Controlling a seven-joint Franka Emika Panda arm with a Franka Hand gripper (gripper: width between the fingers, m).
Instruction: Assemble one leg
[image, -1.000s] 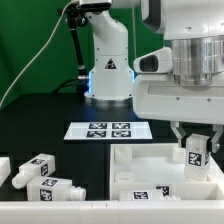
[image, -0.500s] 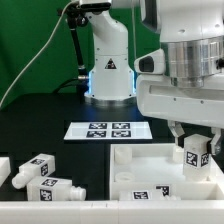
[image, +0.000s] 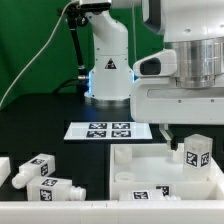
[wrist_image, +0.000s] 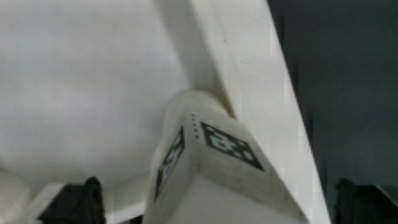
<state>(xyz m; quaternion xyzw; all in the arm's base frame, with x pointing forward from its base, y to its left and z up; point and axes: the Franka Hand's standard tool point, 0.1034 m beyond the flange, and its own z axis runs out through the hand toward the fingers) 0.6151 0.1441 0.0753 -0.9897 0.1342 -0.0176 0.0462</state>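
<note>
A tagged white leg is seen standing upright in the tabletop corner at the exterior view's right. The jaws of the gripper are spread and still down around the leg's top. Seating appears done; spare legs lie on the surface.

Leg: short chunky white post with black-and-white tag stickers
Pose: upright, slightly tilted
Place: right edge of the exterior view, just below mid-height
Wrist view: tagged face fills lower centre
</note>
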